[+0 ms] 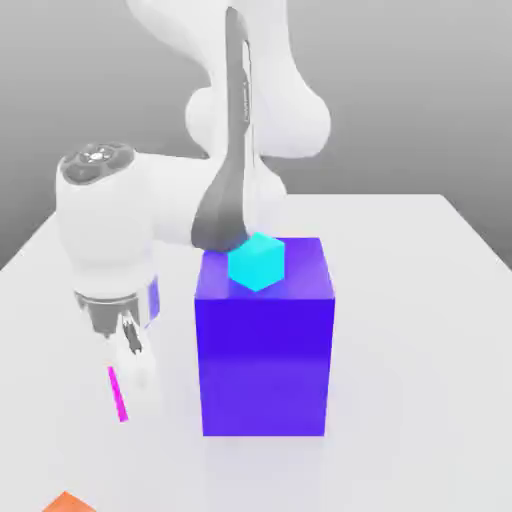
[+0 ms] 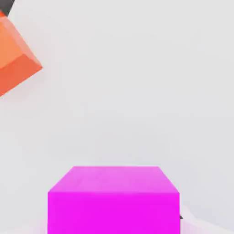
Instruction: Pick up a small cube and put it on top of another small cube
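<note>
In the exterior view you have the claw [image 1: 128, 385] on the left side of the big blue block [image 1: 264, 366], closed on the pink cube [image 1: 118, 394], of which a thin strip shows beside the claw. The cyan cube [image 1: 256, 262] sits on top of the block; the orange cube [image 1: 69, 503] lies on the desk [image 1: 400, 320], nearer to the camera than the block. The pink cube has flat sides and straight edges, so I judge it stiff, probably light, maybe a little slippery. You should keep hold of two opposite flat sides, near their middle, so that it does not turn. On the arm [image 1: 240, 120] there is small writing, which I cannot read; the cubes carry no label that you can see.
</note>
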Available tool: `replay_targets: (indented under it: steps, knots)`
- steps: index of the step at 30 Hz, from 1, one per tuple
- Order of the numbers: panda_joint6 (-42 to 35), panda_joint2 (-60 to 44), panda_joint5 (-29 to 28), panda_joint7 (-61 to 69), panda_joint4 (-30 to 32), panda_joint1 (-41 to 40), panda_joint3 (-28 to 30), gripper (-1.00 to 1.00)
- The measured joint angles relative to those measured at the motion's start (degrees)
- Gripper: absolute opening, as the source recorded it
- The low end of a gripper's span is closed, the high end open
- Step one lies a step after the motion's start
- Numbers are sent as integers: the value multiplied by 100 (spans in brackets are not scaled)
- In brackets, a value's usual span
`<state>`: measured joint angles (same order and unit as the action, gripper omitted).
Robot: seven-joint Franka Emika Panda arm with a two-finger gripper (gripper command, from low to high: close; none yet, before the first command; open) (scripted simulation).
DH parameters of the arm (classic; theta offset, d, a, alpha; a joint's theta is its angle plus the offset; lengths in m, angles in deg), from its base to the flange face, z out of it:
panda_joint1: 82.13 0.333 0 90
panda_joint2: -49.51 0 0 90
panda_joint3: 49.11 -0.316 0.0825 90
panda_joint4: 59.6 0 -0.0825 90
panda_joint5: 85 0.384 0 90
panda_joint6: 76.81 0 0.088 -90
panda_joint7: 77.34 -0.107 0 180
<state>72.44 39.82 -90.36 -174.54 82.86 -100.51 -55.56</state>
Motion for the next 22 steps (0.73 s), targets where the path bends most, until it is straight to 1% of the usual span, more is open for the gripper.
replay_targets:
  steps: [5,14,17,18,22]
  knots:
    - [-461,-578,-336,-526,-996,892,-547,-100]
    - [-1073,-1476,-763,-1305,-2539,2439,-1293,-100]
    - [-858,-2166,-1048,-1601,-3053,3003,-1293,-100]
    - [-705,-2383,-1137,-1669,-3120,3112,-1225,100]
    - [-705,-2383,-1137,-1669,-3120,3112,-1226,100]
